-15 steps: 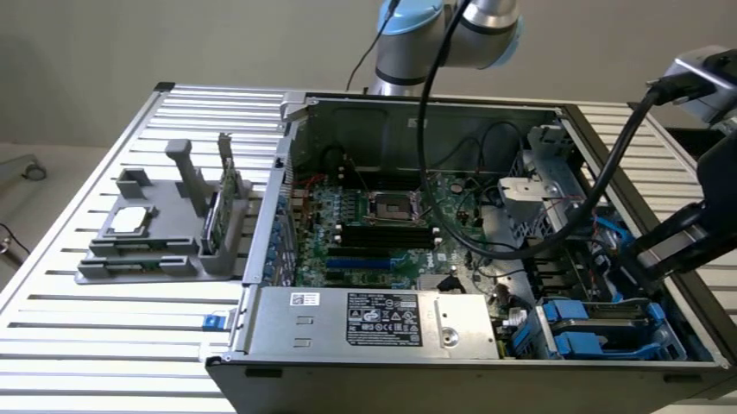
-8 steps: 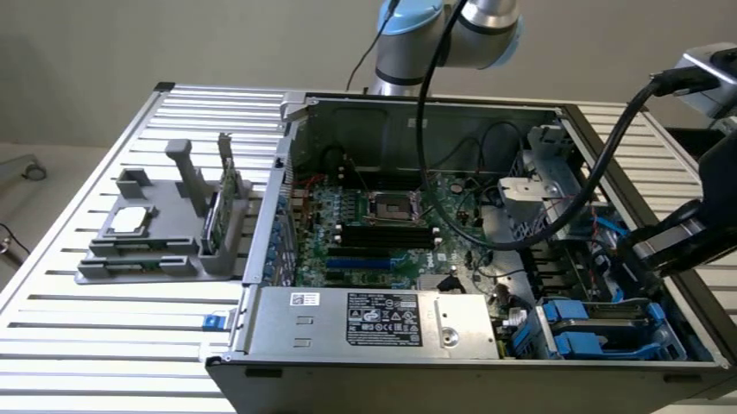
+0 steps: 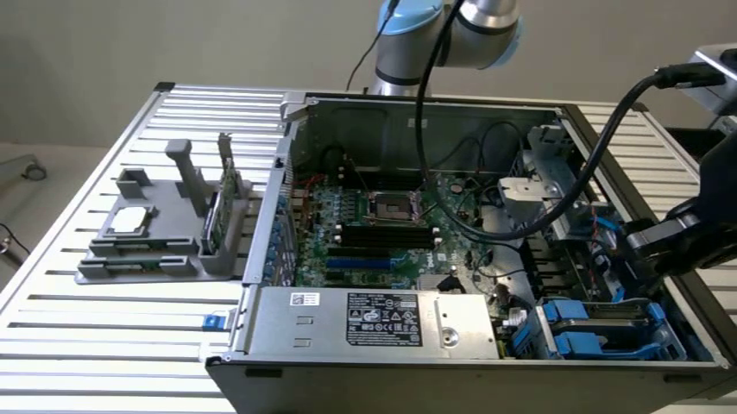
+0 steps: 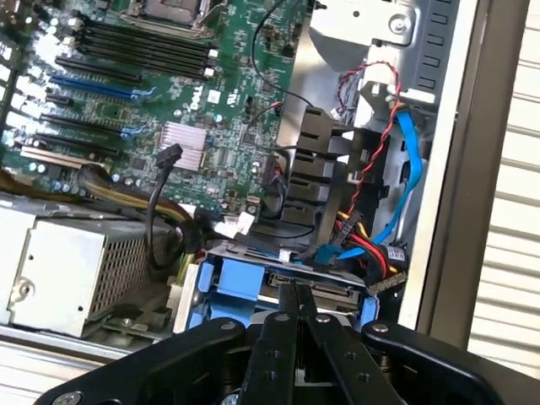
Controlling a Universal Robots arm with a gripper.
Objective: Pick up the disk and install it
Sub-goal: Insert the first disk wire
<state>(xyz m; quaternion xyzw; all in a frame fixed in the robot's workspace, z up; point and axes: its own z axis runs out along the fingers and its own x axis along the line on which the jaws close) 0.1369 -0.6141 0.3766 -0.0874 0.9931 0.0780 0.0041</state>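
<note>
Here's the pincer (image 4: 295, 291) over the open computer case (image 3: 461, 116), its two black fingers pressed tight together with nothing between them. The tips hang right at the disk (image 4: 329, 288), which sits in its blue carrier just beside the power supply (image 3: 368, 319), at that box's cabled end. Whether the tips actually touch the disk, I can't tell from here.

The disk stands on edge and high in the case. Red, blue and yellow cables (image 4: 384, 253) crowd up against its far edge from the power supply. In the exterior view the blue cage (image 3: 605, 328) lies to the exterior view's right of the power supply, in the same front corner of the case.

Behind the power supply, deeper in the case, the green motherboard (image 3: 381, 220) lies open with its dark memory slots showing. The arm (image 3: 455, 30) rises past the far wall.

Off on the power supply's other side, outside the case, a grey fixture (image 3: 150, 250) stands on the slatted bench (image 3: 116, 345) with a small square chip (image 3: 133, 220) on top.
</note>
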